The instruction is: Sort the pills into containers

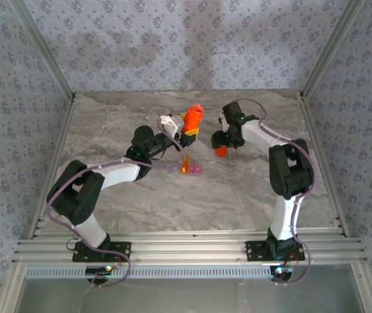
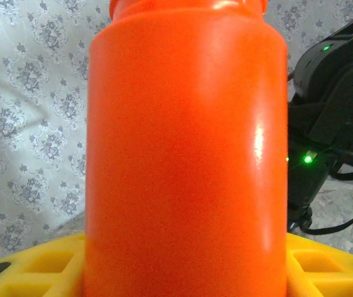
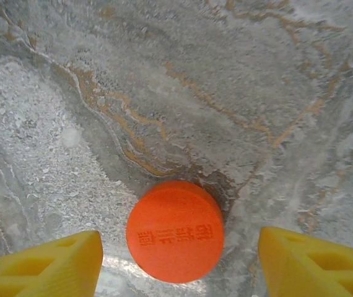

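Containers (image 1: 192,169) orange and pink, joined, on table (image 1: 173,202), contents unclear

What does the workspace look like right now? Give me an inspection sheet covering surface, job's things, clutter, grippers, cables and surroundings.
Surface: marbled grey table, no spills seen.
Job's things: joined orange and pink containers sit mid-table; orange bottle is held above them; orange cap lies flat on the table.
Clutter: nothing seen.
Grippers: left gripper shut on the bottle; right gripper open, a yellow finger either side of the cap, neither touching it.
Cables: purple cables run along both arms, none lying across the containers.
Surroundings: patterned walls on three sides; metal frame rail at the near edge.
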You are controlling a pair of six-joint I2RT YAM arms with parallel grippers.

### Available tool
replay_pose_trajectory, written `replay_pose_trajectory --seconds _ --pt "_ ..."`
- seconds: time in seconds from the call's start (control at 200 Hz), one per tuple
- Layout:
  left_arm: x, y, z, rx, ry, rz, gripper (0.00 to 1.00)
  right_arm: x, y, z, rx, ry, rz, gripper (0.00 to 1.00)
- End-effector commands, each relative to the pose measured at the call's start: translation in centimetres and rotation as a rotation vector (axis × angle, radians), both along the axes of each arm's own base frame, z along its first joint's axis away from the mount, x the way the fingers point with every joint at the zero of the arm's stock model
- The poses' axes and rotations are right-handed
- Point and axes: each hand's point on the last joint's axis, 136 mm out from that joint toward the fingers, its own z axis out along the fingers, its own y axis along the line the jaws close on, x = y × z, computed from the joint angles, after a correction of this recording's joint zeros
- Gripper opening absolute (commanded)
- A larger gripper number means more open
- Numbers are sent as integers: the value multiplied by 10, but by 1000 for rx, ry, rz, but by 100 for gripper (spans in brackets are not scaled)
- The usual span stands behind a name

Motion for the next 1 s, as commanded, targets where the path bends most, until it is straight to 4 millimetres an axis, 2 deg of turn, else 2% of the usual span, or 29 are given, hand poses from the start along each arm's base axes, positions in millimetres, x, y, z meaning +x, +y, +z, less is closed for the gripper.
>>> replay_pose_trajectory --seconds 0.0,0.465,0.995 --pt "-6 2 8 -17 -23 -21 0 -1 -3 -6 -56 21 17 70" --pt "-5 8 5 -11 -14 -7 0 -9 0 -33 -132 87 48 69" --pt "-3 6 2 -11 -2 -19 0 -7 1 -40 -127 99 50 63"
